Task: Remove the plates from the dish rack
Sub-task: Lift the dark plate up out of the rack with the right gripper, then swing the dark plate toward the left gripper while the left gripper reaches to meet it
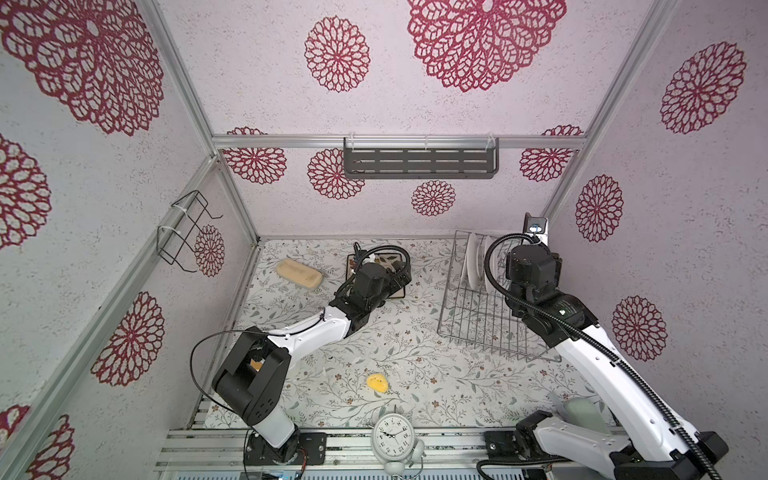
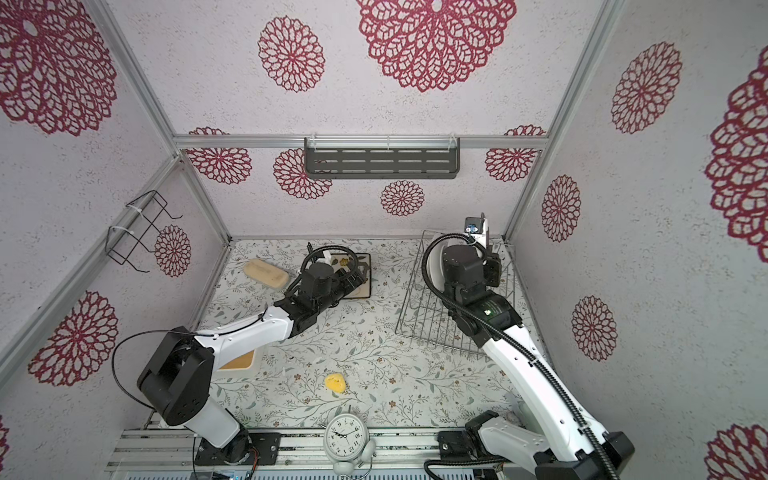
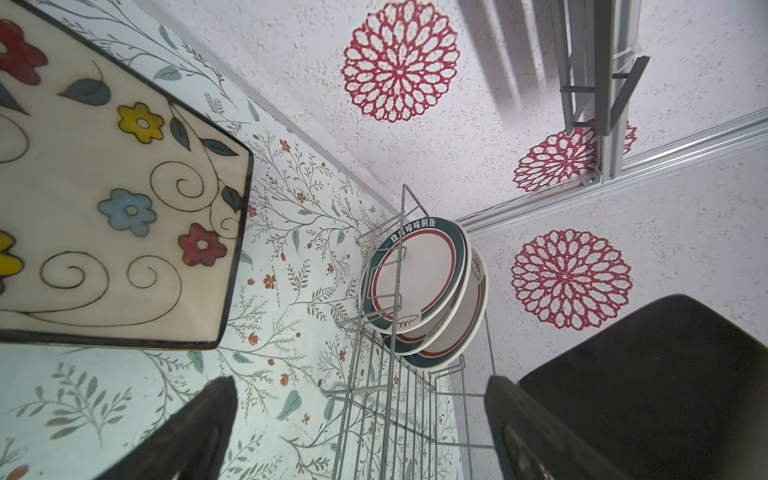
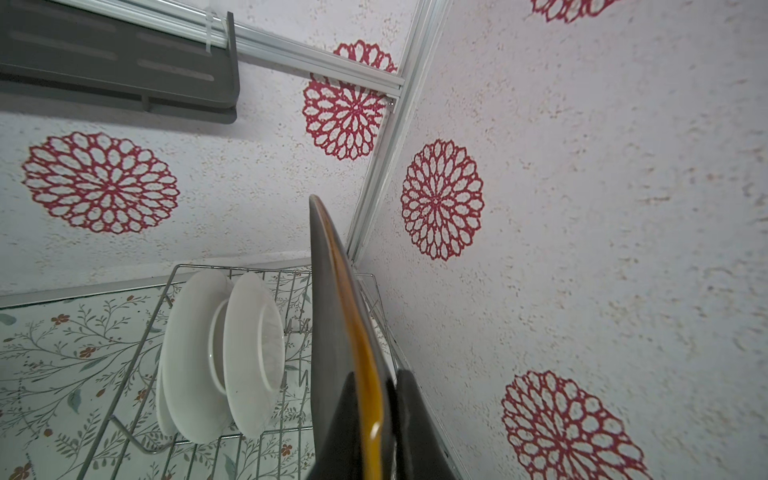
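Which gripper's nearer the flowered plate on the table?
Left. The left gripper, open, hovers close by the flowered plate; the right gripper is over at the dish rack, shut on a dark square plate.

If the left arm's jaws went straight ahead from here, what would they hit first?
The left gripper would probably first meet the wire side of the dish rack, with the round plates standing just behind; depth is unclear.
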Tool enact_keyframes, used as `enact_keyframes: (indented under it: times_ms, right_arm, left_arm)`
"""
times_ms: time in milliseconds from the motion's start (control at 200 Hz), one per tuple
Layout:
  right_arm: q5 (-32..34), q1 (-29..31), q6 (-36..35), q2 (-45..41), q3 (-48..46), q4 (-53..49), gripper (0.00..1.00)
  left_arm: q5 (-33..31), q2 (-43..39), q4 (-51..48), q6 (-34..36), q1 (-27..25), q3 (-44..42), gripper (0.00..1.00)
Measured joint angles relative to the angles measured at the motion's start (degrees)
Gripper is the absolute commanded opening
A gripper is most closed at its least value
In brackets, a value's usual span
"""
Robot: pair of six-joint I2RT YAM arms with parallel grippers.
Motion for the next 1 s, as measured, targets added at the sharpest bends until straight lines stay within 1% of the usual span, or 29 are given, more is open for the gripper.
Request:
enact_keyframes:
  times_ms: [305, 535, 741, 1001]
  right_arm:
    - [-6.3, 0.6, 8.9, -5.5, 1.7, -4.8, 0.0]
    - [-13.1, 0.6, 15.3, -8.8, 1.7, -6.1, 0.0]
    - [-19.1, 0.7, 20.4, -9.1, 1.1, -5.1, 0.0]
    - [-24.2, 0.7, 26.6, -8.5, -2.7, -0.9, 0.0]
  left_arm:
    - [0.2, -1.0, 1.6, 0.1, 0.1, -1.5, 0.97]
    - [0.2, -2.5, 3.0, -0.1, 0.6, -3.6, 0.97]
    - [0.3, -4.6, 3.2, -0.3, 1.7, -5.4, 0.97]
    - [1.8, -6.6, 3.7, -0.9, 4.2, -6.2, 0.97]
